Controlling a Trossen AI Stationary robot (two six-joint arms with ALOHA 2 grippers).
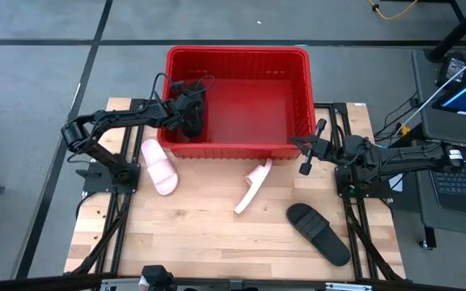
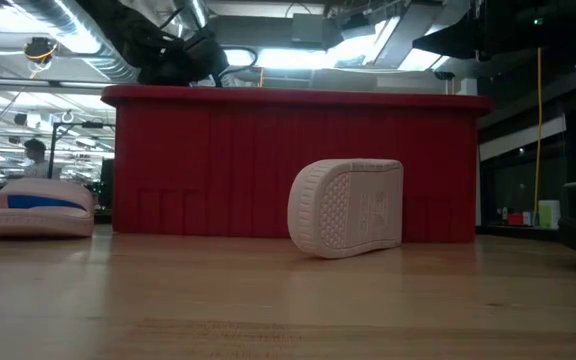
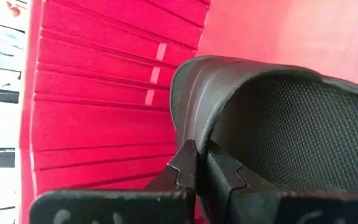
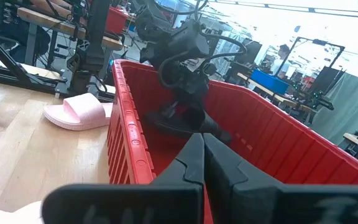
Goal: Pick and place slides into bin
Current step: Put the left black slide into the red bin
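Observation:
The red bin [image 1: 237,61] stands at the table's far side. My left gripper [image 1: 191,113] reaches into its left part, shut on a black slide [image 3: 278,124], which also shows in the right wrist view [image 4: 185,124]. One pink slide [image 1: 160,166] lies flat in front of the bin's left corner. A second pink slide [image 1: 253,184] stands on its edge before the bin's front wall, its sole [image 2: 348,208] toward the near edge. Another black slide [image 1: 318,233] lies flat at the near right. My right gripper [image 1: 299,145] waits shut at the bin's right front corner. My left gripper pinches the black slide's strap edge between its two fingers [image 3: 227,177]. The fingers slant down into the bin from its left side. The slide sits low inside the bin; whether it touches the floor I cannot tell.
The bin's left wall [image 3: 98,106] stands close beside the held slide. Most of the bin's floor [image 1: 253,113] is bare red. Bare wood [image 1: 192,230] lies at the near left. A desk with a laptop [image 1: 459,97] stands beyond the table's right edge.

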